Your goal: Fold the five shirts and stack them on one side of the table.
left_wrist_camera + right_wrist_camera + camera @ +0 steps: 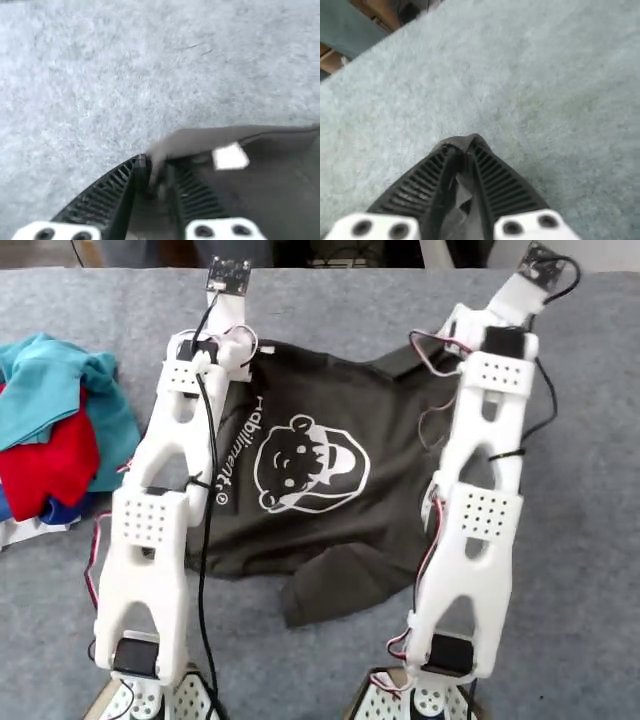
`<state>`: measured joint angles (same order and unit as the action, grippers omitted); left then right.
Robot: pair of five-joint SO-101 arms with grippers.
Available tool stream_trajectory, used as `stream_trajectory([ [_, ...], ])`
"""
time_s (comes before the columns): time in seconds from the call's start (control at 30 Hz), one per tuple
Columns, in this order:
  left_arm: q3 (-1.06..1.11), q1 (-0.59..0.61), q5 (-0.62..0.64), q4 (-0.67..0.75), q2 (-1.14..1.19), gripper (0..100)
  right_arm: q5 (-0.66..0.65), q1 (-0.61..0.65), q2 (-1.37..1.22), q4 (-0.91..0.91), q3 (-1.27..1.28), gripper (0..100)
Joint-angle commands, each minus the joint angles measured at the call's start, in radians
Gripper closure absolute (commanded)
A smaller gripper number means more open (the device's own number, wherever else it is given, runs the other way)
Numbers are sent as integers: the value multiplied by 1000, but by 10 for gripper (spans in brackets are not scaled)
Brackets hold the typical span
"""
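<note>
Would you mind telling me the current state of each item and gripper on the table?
dark shirt: unfolded, spread print-up on the table, far edge pinched in two places.
pile of shirts: crumpled, unfolded, heaped at one side.
left gripper: fingers shut on the dark shirt's edge.
right gripper: fingers shut on dark shirt fabric.

One dark shirt [385, 525], one grey table [585, 580]. Two white arms — the left arm [160, 530] and the right arm [480, 500] — and two grippers, the left gripper [157, 166] and the right gripper [463, 148]. One pile of clothes [50, 435] shows four colours: teal, red, blue, white; how many shirts it holds cannot be told. One white label [230, 156].
</note>
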<state>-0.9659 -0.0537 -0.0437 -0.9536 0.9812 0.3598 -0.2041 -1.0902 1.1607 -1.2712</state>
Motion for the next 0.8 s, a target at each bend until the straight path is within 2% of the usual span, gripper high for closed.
stream_trajectory([
  [0.0, -341, 22, 71, -161, 87, 834, 17, 6, -7, -18, -96, 802],
  [0.13, -598, 54, 75, -296, 173, 830, 86, -21, -27, 0, -150, 534],
  [0.17, -648, 65, 77, -331, 180, 830, 77, -23, -25, 21, -165, 498],
  [0.23, -707, 88, 78, -396, 178, 830, 58, -23, -24, 89, -209, 493],
  [0.3, -699, 107, 78, -456, 143, 834, 54, -18, -27, 167, -274, 539],
  [0.37, -694, 120, 78, -535, 87, 834, 54, -17, -30, 239, -346, 626],
  [0.5, -697, 119, 80, -681, 49, 841, 38, -18, -8, 334, -401, 865],
  [0.57, -699, 90, 74, -761, 51, 895, -38, 0, 15, 394, -387, 975],
  [0.63, -682, 48, 72, -812, 55, 966, -92, 38, 21, 502, -395, 972],
  [0.7, -613, 5, 71, -807, 78, 964, -106, 83, 19, 592, -400, 982],
  [0.77, -562, -47, 71, -807, 107, 972, -144, 107, 7, 606, -377, 985],
])
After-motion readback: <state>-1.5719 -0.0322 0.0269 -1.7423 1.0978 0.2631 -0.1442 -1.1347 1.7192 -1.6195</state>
